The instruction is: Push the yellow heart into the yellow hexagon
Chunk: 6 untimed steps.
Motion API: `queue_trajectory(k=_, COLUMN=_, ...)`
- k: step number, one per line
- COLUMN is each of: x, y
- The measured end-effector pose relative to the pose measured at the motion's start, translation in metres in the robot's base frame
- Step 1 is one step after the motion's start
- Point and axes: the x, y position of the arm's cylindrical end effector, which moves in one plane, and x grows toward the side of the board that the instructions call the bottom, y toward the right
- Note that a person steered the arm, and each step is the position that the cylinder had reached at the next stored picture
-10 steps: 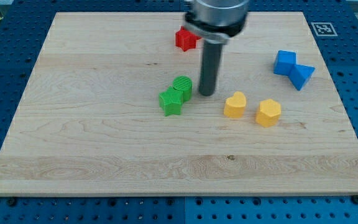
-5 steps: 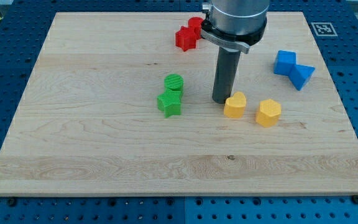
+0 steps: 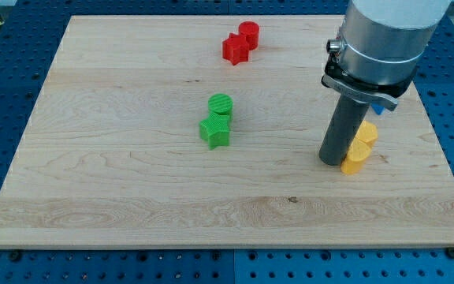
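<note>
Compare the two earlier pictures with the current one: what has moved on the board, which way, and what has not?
My tip swept from beside the green blocks toward the view's right and bottom. The yellow heart and yellow hexagon shifted right; they now touch, just right of the tip. The green pair was nudged left early on. The red pair stayed. The blue blocks are now mostly hidden behind the arm.

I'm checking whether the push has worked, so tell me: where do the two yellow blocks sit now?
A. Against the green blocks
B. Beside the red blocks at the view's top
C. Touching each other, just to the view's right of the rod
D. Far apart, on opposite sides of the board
C: the yellow blocks sit pressed together, right of my tip, far from the red blocks and green blocks.
</note>
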Motion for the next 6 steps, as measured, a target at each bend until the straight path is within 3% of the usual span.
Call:
queue_trajectory(k=4, x=-0.134, y=-0.17)
queue_trajectory(k=5, x=-0.154, y=-0.23)
queue_trajectory(k=6, x=-0.155, y=-0.248)
